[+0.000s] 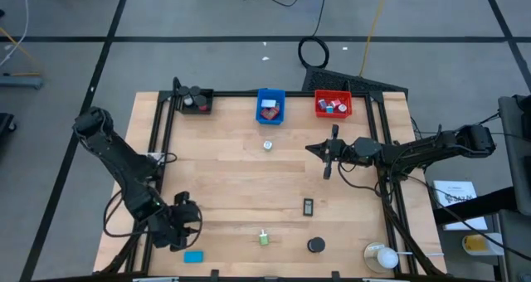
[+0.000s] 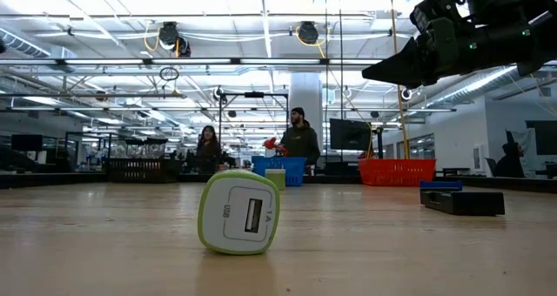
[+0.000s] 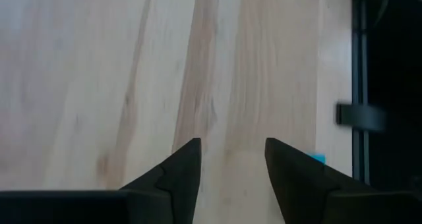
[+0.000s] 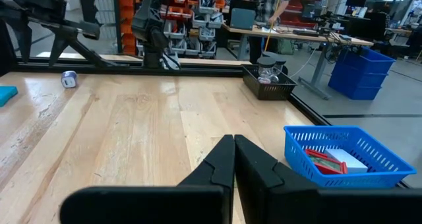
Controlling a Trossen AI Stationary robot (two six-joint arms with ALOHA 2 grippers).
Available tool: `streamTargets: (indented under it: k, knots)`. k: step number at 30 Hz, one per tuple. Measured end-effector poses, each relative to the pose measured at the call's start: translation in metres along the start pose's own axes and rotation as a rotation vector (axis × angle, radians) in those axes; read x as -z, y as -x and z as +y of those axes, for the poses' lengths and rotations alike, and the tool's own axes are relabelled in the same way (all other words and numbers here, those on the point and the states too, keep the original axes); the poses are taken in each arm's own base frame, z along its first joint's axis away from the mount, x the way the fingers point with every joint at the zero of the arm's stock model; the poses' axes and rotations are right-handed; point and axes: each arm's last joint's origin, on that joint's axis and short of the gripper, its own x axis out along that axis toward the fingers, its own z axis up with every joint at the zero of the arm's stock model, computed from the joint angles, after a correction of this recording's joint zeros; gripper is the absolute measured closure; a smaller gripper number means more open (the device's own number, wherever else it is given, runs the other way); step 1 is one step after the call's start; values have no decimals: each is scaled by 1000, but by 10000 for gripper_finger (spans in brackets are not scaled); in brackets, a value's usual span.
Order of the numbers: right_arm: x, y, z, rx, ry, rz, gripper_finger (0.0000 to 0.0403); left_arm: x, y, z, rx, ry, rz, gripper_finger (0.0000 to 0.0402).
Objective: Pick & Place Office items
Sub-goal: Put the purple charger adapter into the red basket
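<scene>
Small office items lie apart on the wooden table: a white roll [image 1: 267, 145], a black block [image 1: 308, 206] [image 2: 461, 200], a green-and-white charger block [image 1: 264, 238] [image 2: 239, 213], a black disc [image 1: 315, 245] and a blue block [image 1: 193, 256]. More pieces lie in the blue bin [image 1: 270, 106] [image 4: 343, 155] and the red bin [image 1: 333, 104]. My left gripper [image 1: 184, 220] [image 3: 232, 159] is open above bare wood near the front-left corner, just beside the blue block [image 3: 318, 159]. My right gripper [image 1: 314, 149] [image 4: 234, 141] [image 2: 392, 70] is shut and empty, raised above the table right of the roll.
A black bin [image 1: 195, 101] [image 4: 267, 85] stands at the far left edge beside the blue and red ones. A roundish white object in a clear holder [image 1: 382, 255] sits at the front-right corner. Black frame rails run along the table's sides. People stand in the room beyond [image 2: 300, 139].
</scene>
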Motion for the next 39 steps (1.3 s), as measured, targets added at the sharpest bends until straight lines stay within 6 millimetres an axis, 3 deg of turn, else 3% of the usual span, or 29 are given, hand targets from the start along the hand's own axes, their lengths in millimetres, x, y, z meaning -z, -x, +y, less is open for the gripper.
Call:
streamTargets:
  k: [7, 17, 23, 31, 35, 39]
  knots:
    - [0, 0, 0, 0, 0, 0, 399, 21, 5, 2, -48, 136, 154, 227]
    - [0, 0, 0, 0, 0, 1, 399, 36, 11, 2, -109, 236, 194, 223]
    - [0, 0, 0, 0, 0, 0, 399, 45, 2, 3, -197, 257, 261, 176]
    - [0, 0, 0, 0, 0, 1, 399, 62, -28, 1, -311, 171, 409, 112]
    - [0, 0, 0, 0, -2, 0, 399, 68, -37, 0, -336, 166, 483, 129]
    - [0, 0, 0, 0, -7, 0, 399, 68, -38, -1, -335, 147, 467, 189]
